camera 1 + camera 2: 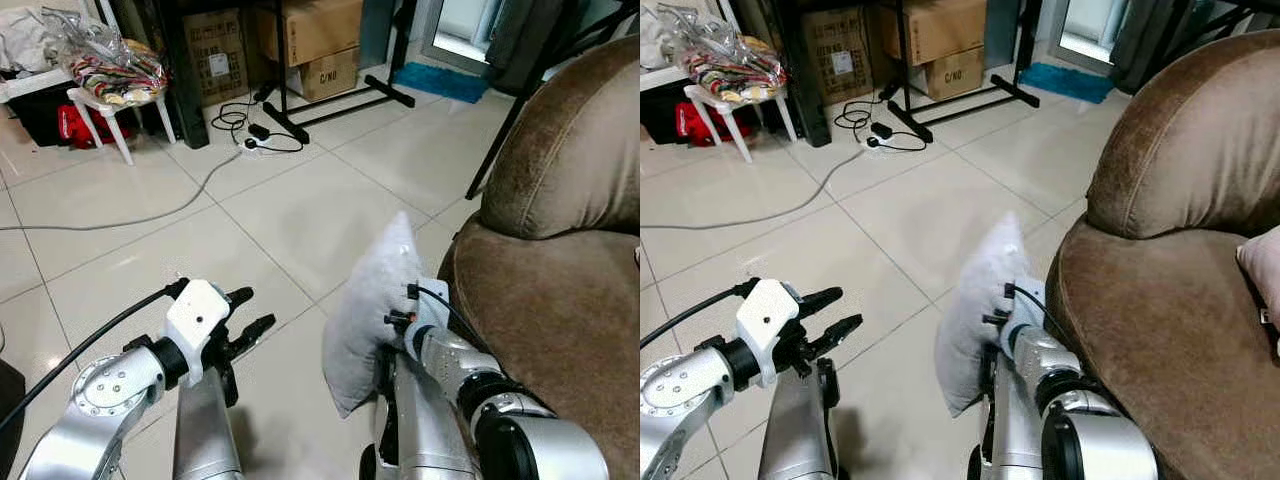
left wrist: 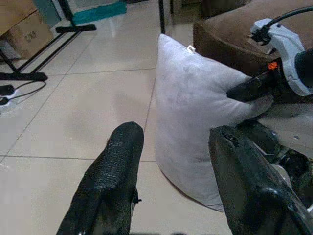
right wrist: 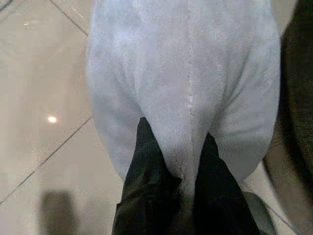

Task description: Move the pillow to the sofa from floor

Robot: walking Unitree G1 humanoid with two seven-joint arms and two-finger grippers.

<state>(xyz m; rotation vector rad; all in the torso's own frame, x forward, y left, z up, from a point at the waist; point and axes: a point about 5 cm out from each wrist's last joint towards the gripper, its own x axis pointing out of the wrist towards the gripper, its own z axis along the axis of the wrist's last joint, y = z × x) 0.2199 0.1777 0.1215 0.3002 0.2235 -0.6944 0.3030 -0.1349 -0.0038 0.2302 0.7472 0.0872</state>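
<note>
Pillow hides right end effector fingertips.

1. Looks like a lived-in home: glossy beige tiled floor, rounded brown velvety sofa.
2. Holds stacked brown cardboard boxes, small white plastic stool, white power strip.

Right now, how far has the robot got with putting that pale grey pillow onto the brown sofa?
Done: the right gripper has pinched the soft pale grey pillow along its seam, and the pillow looks lifted off the tiled floor. In hand: it hangs upright beside the brown velvety sofa. Left: carrying it over the seat and letting go. The left gripper is open, pointing at the pillow without touching.
</note>
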